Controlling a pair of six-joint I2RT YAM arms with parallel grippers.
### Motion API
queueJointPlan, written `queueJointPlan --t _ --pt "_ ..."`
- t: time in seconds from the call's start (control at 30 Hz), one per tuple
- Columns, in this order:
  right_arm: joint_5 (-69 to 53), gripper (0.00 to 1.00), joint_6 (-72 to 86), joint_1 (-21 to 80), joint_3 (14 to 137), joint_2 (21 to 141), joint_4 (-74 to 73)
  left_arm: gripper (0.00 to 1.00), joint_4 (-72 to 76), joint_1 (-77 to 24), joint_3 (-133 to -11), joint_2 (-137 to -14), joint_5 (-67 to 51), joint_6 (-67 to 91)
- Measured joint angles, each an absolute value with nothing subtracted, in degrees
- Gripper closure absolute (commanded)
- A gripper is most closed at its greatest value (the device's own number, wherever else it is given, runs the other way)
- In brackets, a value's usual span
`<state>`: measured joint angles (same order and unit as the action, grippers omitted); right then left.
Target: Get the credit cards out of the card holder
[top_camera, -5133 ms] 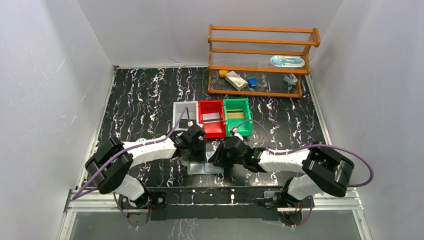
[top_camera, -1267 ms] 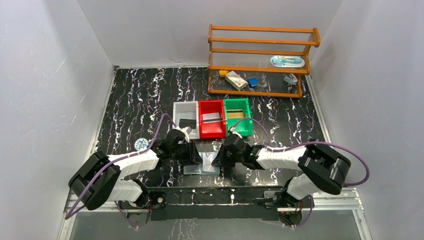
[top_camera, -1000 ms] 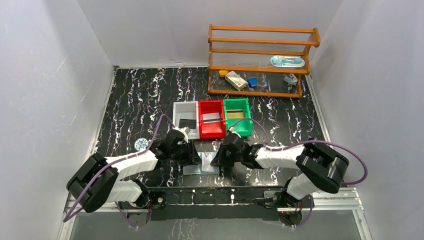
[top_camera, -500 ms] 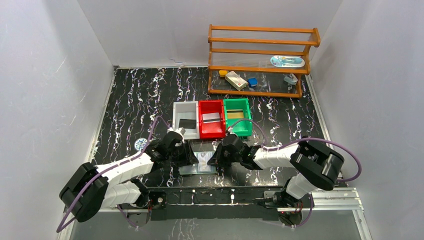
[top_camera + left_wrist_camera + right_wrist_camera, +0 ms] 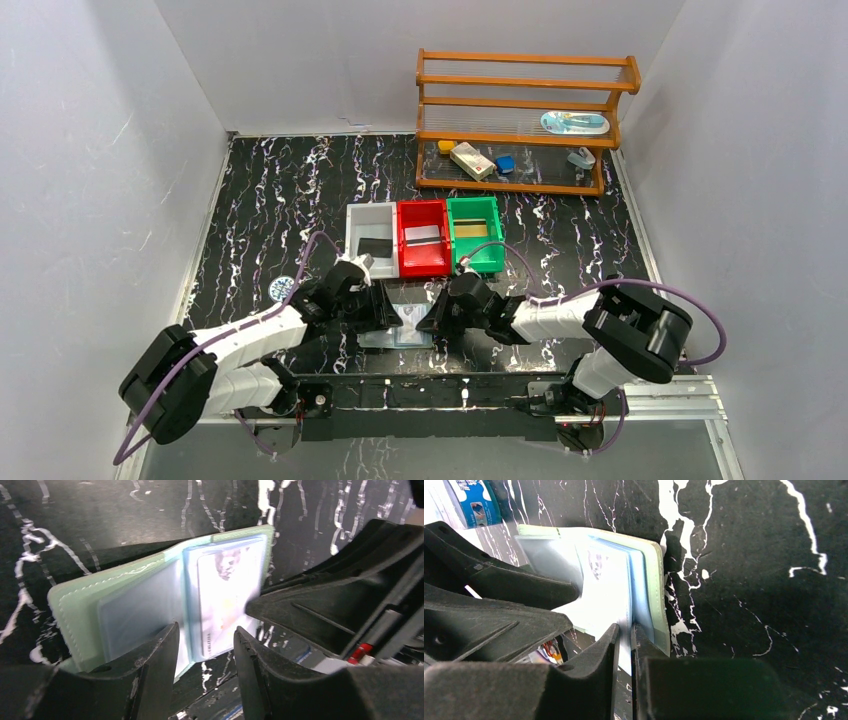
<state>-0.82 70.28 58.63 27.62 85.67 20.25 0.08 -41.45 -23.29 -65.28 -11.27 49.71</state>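
1. The card holder (image 5: 405,327) lies open on the counter (image 5: 300,190), at 6 o'clock from the red bin (image 5: 422,266), between the two arms.
2. The right fingers (image 5: 596,657), at the holder's 3 o'clock, are nearly together, clamped on a thin bluish leaf at the holder's edge. This probably pins the holder so it cannot slide while a card is drawn.
3. Whether that pinch takes only the clear pocket or a card as well is hard to tell.
4. The left fingers (image 5: 157,655), over the holder's middle, stand apart and grip nothing.
5. A pale printed card (image 5: 225,590) sits in its pocket, its near edge showing in the gap just beyond the left fingers. It is likely the next card to be taken.
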Motion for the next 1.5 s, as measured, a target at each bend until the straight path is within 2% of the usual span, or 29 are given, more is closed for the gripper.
queueJointPlan --t 0.3,0.57,0.83,1.07,1.5 --pt "-0.21 0.80 71.40 58.63 26.35 84.73 21.04 0.64 13.93 -34.81 -18.72 -67.72 -25.04 51.11" --pt "-0.19 0.80 72.10 58.61 25.63 84.73 22.17 0.70 20.71 -34.44 -16.32 -71.77 -30.52 52.71" --pt "-0.19 0.79 72.14 58.61 25.58 84.73 22.33 0.67 22.26 -33.98 -15.46 -72.75 -30.20 53.82" --pt "-0.21 0.73 72.25 58.61 25.58 84.73 22.50 0.65 18.24 -33.95 -15.59 -70.46 -25.80 52.62" --pt "-0.78 0.73 72.27 58.46 25.58 84.79 22.72 0.79 22.81 -33.32 -15.64 -74.83 -28.82 53.04"
